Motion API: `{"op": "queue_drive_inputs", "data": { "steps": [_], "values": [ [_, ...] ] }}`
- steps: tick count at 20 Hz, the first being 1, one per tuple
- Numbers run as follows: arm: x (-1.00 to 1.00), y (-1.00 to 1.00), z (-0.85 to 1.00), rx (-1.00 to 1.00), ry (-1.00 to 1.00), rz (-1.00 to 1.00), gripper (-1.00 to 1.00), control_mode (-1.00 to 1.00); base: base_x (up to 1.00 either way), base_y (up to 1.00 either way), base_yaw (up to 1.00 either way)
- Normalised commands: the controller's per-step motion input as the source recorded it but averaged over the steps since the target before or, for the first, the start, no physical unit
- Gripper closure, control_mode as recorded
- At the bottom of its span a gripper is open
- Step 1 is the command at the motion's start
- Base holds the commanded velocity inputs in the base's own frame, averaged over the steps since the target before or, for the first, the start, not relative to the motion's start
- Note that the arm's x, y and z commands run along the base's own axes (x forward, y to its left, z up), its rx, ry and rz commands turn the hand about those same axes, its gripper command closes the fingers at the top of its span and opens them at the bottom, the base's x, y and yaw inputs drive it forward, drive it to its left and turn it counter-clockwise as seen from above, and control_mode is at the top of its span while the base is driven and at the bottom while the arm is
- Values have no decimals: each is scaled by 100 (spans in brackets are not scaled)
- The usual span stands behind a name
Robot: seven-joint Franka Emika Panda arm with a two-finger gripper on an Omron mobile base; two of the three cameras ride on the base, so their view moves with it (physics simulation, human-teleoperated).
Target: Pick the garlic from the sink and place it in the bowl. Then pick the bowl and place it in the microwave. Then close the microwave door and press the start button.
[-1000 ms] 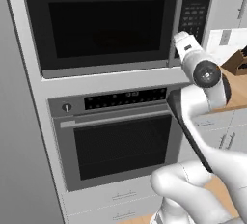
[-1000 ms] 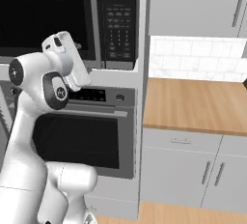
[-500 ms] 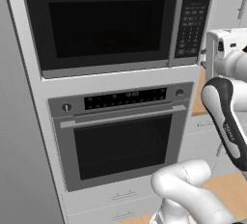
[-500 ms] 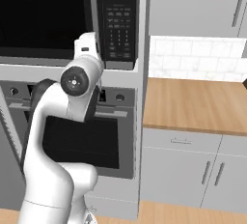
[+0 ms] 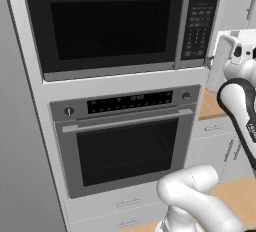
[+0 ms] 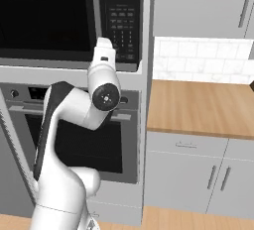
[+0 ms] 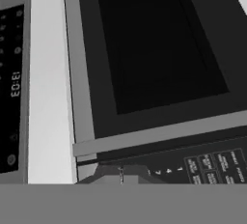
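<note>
**Gripper shut at the microwave keypad, door closed**

With the door (image 5: 107,23) already flush in its frame, the microwave (image 5: 120,26) sits closed in the cabinet column above the wall oven (image 5: 125,141). Door long axis runs horizontal, dark glass window facing out into the room; its vertical steel handle (image 5: 181,23) stands at the right edge, just left of the keypad (image 5: 197,23).

Left base view: the hand comes in from the right, level with the keypad's lower edge, pointing left at the panel. Gripper (image 5: 212,61) is at or just off the bottom right corner of the keypad; can't tell contact from here.

Right base view: the arm (image 6: 74,120) arcs up in front of the oven, wrist up, hand pointing away toward the microwave's keypad (image 6: 124,23). The hand's white body covers the lower left of the panel, fingers hidden behind it.

Hand view: rolled about a quarter turn. Fingertips (image 7: 121,172) are pressed together, no gap, nothing between them. Gripper (image 7: 121,175) sits right over the keypad buttons (image 7: 212,162), very close. The handle crosses as a grey bar just above the tips, the door window beyond it. The oven's display strip (image 7: 12,88) is at far left.

Wooden counter (image 6: 198,107) to the right of the column.
</note>
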Motion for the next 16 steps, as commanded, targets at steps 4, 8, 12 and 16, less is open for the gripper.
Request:
{"op": "queue_drive_inputs", "data": {
  "steps": [4, 8, 12, 16],
  "values": [
    [45, 5, -1, 18, -7, 2, 100, -100, 0, 0, 0],
    [36, 0, -3, 8, -10, 0, 100, -100, 0, 0, 0],
    [41, 0, -11, 3, -8, 0, 100, -100, 0, 0, 0],
    [39, -1, -3, 1, -8, 0, 100, -100, 0, 0, 0]
  ]
}}
